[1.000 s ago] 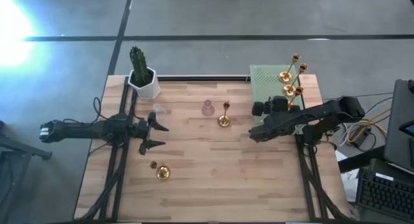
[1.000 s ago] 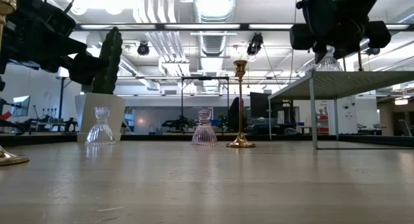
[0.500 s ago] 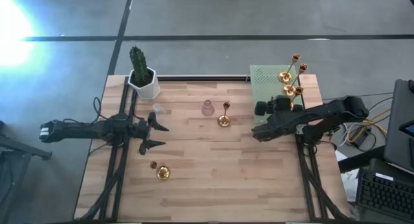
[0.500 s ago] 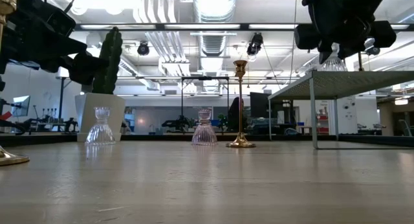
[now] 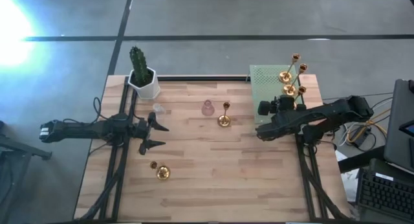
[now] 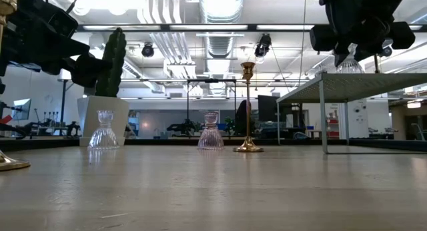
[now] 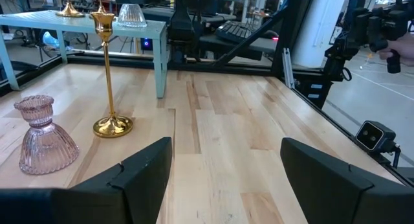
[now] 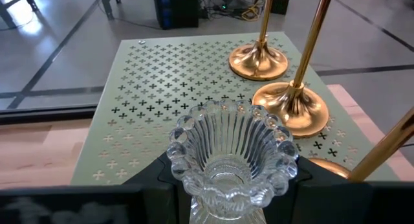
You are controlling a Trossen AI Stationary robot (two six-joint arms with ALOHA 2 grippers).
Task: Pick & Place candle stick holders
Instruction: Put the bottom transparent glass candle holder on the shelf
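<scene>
We noted a white pot (image 5: 147,83) with a cactus (image 5: 137,58) at the counter's (image 5: 213,179) far left corner. A pale green perforated shelf (image 5: 265,78) stood on legs at the far right corner; three gold holders (image 5: 289,75) stood on it.

On the counter itself: a clear glass holder (image 5: 157,109) near the pot, a pink glass holder (image 5: 207,108) mid-counter, a tall gold holder (image 5: 224,116) just beside it, and one gold holder (image 5: 159,171) standing near the front left.

The right gripper (image 8: 229,175) was closed on a clear ribbed glass holder (image 8: 231,156), held upright above the shelf's near edge. The right arm reached in from the right.

The left gripper (image 5: 155,135) hung above the counter's left side, jaws wide, holding nothing.
</scene>
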